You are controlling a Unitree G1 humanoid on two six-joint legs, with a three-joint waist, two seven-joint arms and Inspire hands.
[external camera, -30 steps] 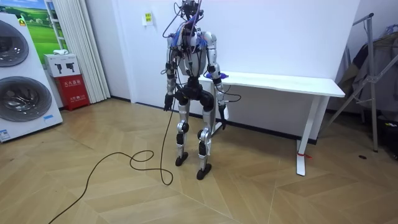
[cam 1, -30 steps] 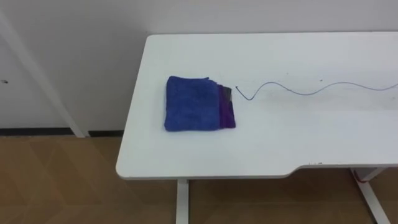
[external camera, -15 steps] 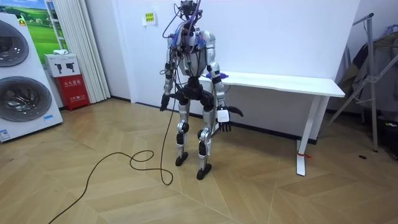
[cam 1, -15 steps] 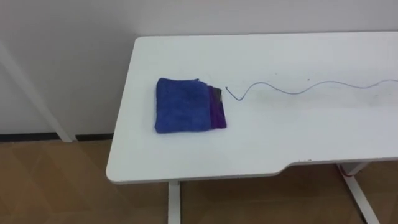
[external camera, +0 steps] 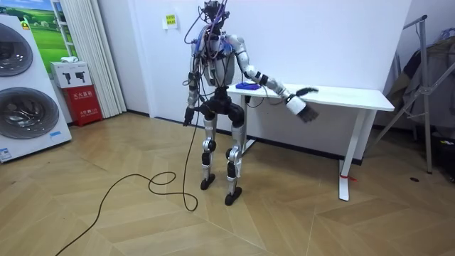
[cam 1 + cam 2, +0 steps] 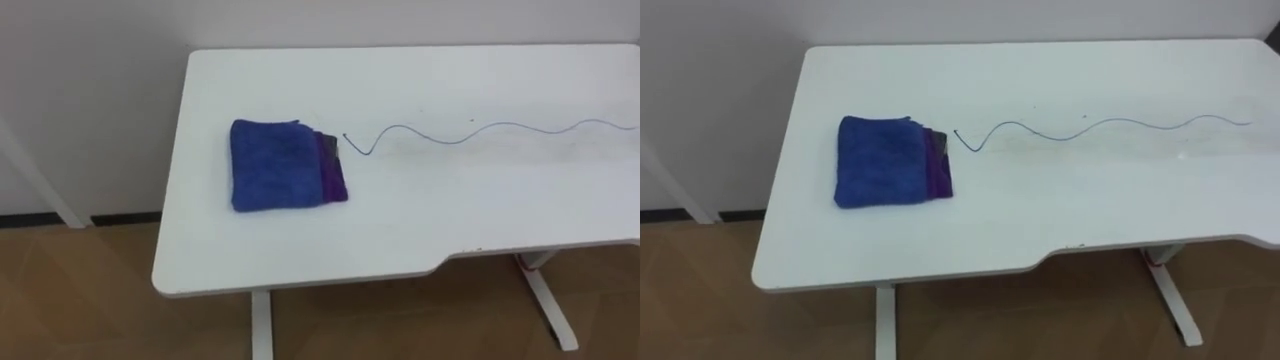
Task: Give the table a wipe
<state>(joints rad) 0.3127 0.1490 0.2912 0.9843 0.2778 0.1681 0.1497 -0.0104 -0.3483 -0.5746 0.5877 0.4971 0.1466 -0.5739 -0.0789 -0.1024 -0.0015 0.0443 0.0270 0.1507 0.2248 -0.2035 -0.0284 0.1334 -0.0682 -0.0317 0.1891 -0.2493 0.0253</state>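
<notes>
A folded blue cloth [image 6: 280,165] with a purple edge lies on the left part of the white table [image 6: 420,235]; in the room view the cloth [image 5: 246,85] sits at the table's end nearest me. A thin dark wavy line [image 6: 470,130] runs across the tabletop from beside the cloth toward the right. I stand at the table's left end, facing it. My right arm is stretched out at about table height toward the room view's right, its hand [image 5: 304,109] in front of the table's edge and apart from the cloth. My left hand [image 5: 188,117] hangs by my hip.
The table stands against a white wall, with its white legs [image 6: 262,325] on a wooden floor. In the room view a washing machine [image 5: 25,85] and a red box [image 5: 84,103] stand far off on the left, and a metal stand [image 5: 425,85] on the right.
My right arm has swung up from beside my thigh to stretched out along the table's front. The eye view has shifted, so the table sits further left in it; the cloth has not moved.
</notes>
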